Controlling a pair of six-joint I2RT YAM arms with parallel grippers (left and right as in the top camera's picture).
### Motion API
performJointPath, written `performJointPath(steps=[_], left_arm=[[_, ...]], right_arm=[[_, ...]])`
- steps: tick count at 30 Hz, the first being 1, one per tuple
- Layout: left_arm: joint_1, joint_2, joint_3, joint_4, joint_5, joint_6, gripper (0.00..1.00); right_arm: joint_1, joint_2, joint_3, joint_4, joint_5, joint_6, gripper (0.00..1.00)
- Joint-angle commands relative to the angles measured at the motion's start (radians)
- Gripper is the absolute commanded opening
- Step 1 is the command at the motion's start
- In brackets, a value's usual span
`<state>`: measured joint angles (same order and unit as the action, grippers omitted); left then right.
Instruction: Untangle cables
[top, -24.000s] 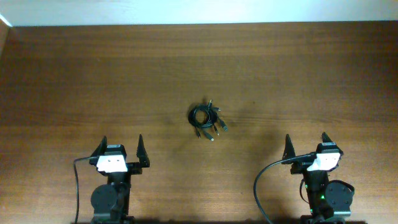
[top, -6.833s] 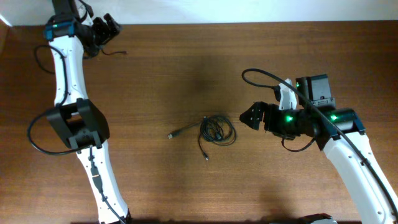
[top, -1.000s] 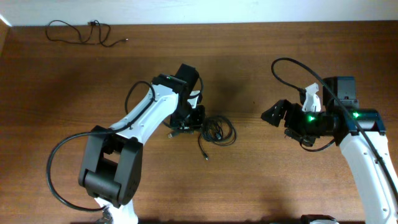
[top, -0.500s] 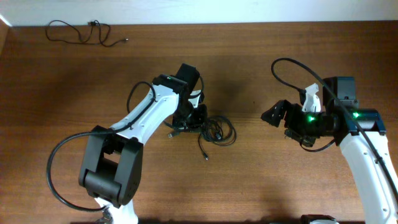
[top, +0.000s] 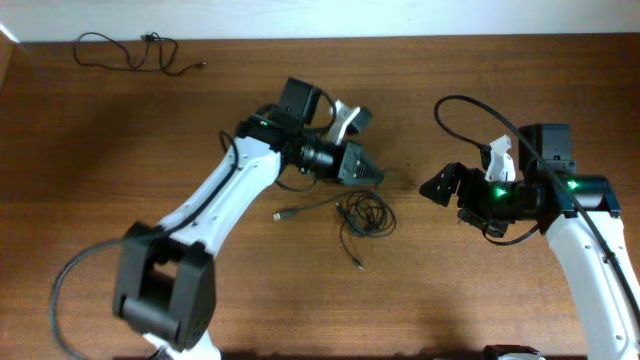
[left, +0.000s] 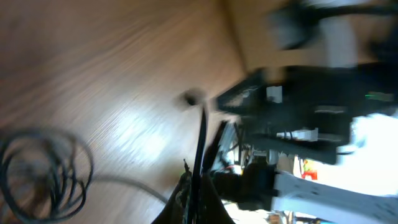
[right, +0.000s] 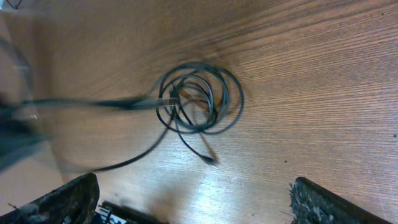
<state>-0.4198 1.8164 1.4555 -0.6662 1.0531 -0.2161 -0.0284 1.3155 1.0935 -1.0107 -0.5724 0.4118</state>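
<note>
1. The left claw (top: 377, 177) is pinched shut on one thin black strand (left: 200, 140). The left wrist view is blurred, but it shows the cord rising straight out from between the closed fingers (left: 185, 202). I judge it holds a single strand so that this cord can be drawn clear of the others.
2. The strand leads to the tangled coil (top: 368, 213), which lies on the tabletop (top: 520, 90) just below the left claw and between the two arms.
3. The right claw (top: 430, 186) hangs spread wide and holds nothing. It sits just right of the coil and faces it, probably placed to pin or catch the loops during a pull.
4. Two tails leave the coil. One ends in a plug end (top: 279, 216) on the left, and a second tail (top: 358, 264) runs toward the near edge.
5. A lone cable (top: 125, 50) lies well apart in the far left corner, so roughly a third of the job looks done.
6. Only the right wrist view shows the held strand stretched taut from the overlapping loops. Only the overhead view shows the lone cable. Only the left wrist view shows the grip itself.
</note>
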Motion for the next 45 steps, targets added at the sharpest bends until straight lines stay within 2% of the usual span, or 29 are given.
performJointPath(steps=[1, 4, 6, 9, 11, 15, 19, 22, 26, 29, 32, 36, 38, 42, 45], left_arm=[[-0.004, -0.126, 0.088, 0.012, 0.103, 0.031, 0.0], [-0.003, -0.183, 0.106, 0.055, 0.103, 0.022, 0.0], [-0.003, -0.198, 0.106, 0.108, 0.103, -0.036, 0.0], [-0.003, -0.204, 0.106, 0.313, 0.103, -0.258, 0.0], [-0.003, -0.204, 0.106, 0.425, 0.104, -0.332, 0.0], [-0.003, -0.204, 0.107, 0.798, 0.111, -0.607, 0.0], [-0.003, -0.204, 0.107, 0.982, 0.111, -0.756, 0.0], [-0.002, -0.204, 0.107, 1.011, 0.11, -0.791, 0.0], [0.0, -0.204, 0.107, 1.014, 0.158, -0.798, 0.0], [0.0, -0.204, 0.107, 1.013, 0.164, -0.798, 0.0], [-0.002, -0.204, 0.107, 1.021, 0.138, -0.831, 0.0], [0.0, -0.204, 0.107, 1.154, 0.136, -0.872, 0.0], [0.011, -0.204, 0.107, 1.139, 0.137, -0.867, 0.0], [0.055, -0.204, 0.107, 0.96, 0.136, -0.811, 0.0], [0.068, -0.204, 0.107, 0.961, 0.132, -0.811, 0.0]], right_arm=[[-0.003, 0.0, 0.006, 0.0, 0.008, -0.012, 0.99], [0.003, 0.0, 0.006, 0.0, 0.004, -0.012, 0.99], [0.022, 0.0, 0.006, 0.001, 0.004, -0.012, 0.99], [0.068, 0.0, 0.006, 0.009, 0.005, -0.012, 0.99], [0.09, 0.0, 0.006, 0.016, 0.017, -0.012, 0.99], [0.102, 0.0, 0.006, 0.023, 0.054, -0.011, 0.99], [0.102, 0.0, 0.006, 0.053, 0.054, 0.011, 0.99], [0.102, 0.0, 0.006, 0.096, 0.046, 0.042, 0.99], [0.034, 0.0, 0.006, 0.25, -0.187, 0.042, 0.99], [-0.012, 0.0, 0.006, 0.265, -0.222, 0.076, 0.99], [-0.002, 0.0, 0.006, 0.27, -0.213, 0.075, 0.99], [0.076, 0.0, 0.006, 0.221, -0.139, 0.075, 0.98], [0.087, 0.0, 0.006, 0.214, -0.152, 0.072, 0.99], [0.004, -0.002, 0.014, 0.215, -0.281, 0.035, 0.99], [-0.039, -0.002, 0.016, 0.212, -0.417, 0.002, 0.99]])
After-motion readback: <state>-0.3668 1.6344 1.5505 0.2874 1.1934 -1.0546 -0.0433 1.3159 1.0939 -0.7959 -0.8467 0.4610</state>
